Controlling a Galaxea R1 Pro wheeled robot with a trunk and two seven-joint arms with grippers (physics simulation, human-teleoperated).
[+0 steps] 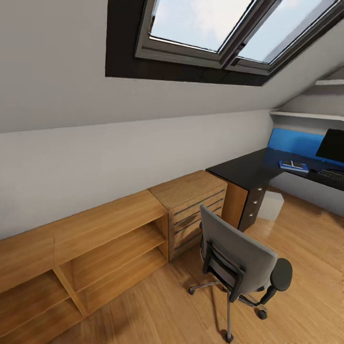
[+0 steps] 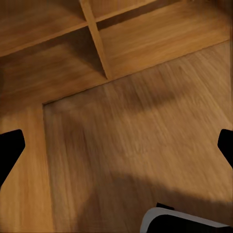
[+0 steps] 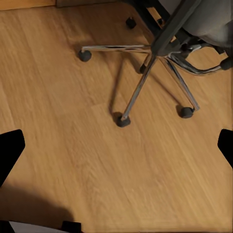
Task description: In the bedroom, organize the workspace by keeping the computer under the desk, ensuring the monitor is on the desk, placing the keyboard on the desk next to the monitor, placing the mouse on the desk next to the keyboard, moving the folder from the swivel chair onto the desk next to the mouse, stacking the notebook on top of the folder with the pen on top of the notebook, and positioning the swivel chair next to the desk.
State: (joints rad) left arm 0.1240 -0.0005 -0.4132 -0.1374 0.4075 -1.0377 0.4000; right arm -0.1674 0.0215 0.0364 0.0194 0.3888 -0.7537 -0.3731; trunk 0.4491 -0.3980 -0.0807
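Under the skylight: swivel chair on the wood floor, apart from the black tabletop.
Far along the tabletop: monitor, keyboard, blue folder carrying what may be notebook and pen, too small to confirm. Pale computer beneath. Left tool and right tool: fingers spread wide, holding nothing, above bare floor; chair's chrome base near the right one.

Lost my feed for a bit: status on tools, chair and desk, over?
Both tools open, empty, over bare floor. Chair out on the floor, short of the desk. Folder already on desk by monitor. Nothing between chair and desk.
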